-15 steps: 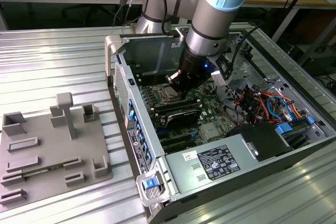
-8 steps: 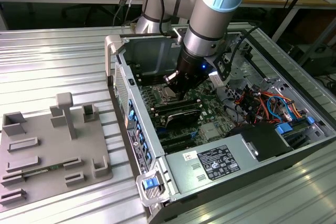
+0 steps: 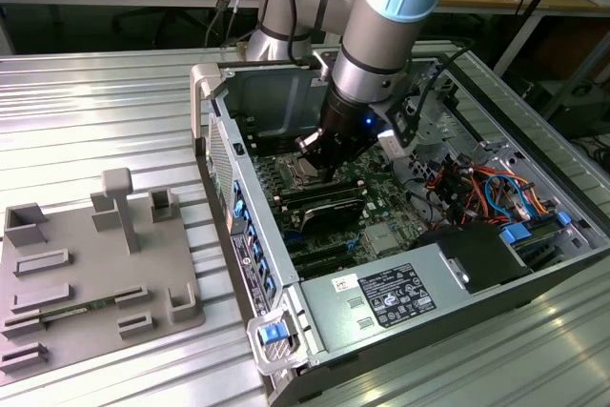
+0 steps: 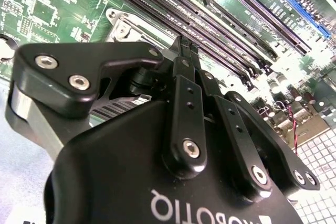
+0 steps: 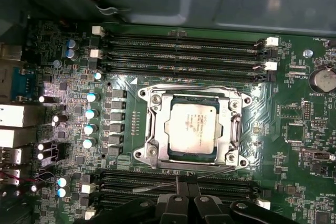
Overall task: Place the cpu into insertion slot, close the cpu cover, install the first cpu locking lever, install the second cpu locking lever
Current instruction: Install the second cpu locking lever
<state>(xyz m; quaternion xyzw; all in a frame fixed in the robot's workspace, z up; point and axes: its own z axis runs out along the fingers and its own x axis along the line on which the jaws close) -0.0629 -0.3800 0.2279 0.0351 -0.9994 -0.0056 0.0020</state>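
The cpu (image 5: 191,124), a square chip with a silver-grey top, lies flat in the insertion slot (image 5: 194,98), whose dark rim shows around it. The shiny cpu cover (image 5: 231,124) lies down flat around the chip, which shows through its window. A thin wire locking lever (image 5: 212,171) runs slanted along the socket side nearest my fingers. My gripper (image 5: 185,183) is shut, its black fingertips together right at that lever; whether they touch it I cannot tell. In the exterior view the gripper (image 3: 322,167) reaches down into the open computer case beside the socket (image 3: 303,172). In the second wrist view the fingers (image 4: 184,51) meet by the middle of one side of the cover (image 4: 122,24).
Long black memory slots (image 5: 184,51) flank the socket on two sides. A row of capacitors (image 5: 91,114) stands close by. Case walls (image 3: 224,154), coloured cables (image 3: 481,188) and a power supply (image 3: 400,297) ring the board. A grey fixture tray (image 3: 95,269) lies at the exterior view's left.
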